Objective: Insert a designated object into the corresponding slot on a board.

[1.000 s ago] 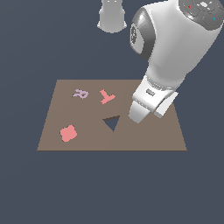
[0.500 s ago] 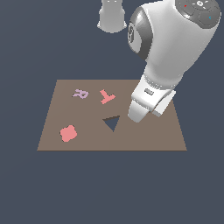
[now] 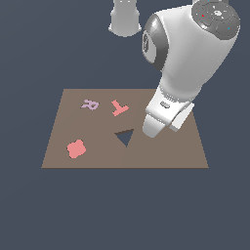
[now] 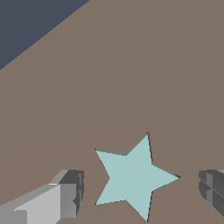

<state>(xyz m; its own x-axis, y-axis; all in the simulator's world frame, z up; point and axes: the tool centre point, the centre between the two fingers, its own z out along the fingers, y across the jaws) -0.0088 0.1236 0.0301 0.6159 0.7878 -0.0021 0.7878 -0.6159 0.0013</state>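
In the wrist view the pale teal star block (image 4: 133, 179) lies flat in the brown board (image 4: 131, 65). The star-shaped slot (image 4: 150, 146) shows only as a thin dark line along the star's edges. My gripper (image 4: 142, 192) is open, with one finger (image 4: 70, 194) on each side of the star and a clear gap to it. In the exterior view the arm's hand (image 3: 163, 117) hangs low over the board's (image 3: 97, 158) right part and hides the gripper, the star and the slot.
On the board are a pink T (image 3: 118, 107), a lilac R (image 3: 90, 104), a pink flower-like piece (image 3: 76, 149) and a dark triangular cutout (image 3: 125, 138). The robot's base (image 3: 125, 17) stands behind the board. A board edge (image 4: 43, 37) shows in the wrist view.
The arm has shifted very slightly toward the exterior view's left. The pieces on the board have not moved.
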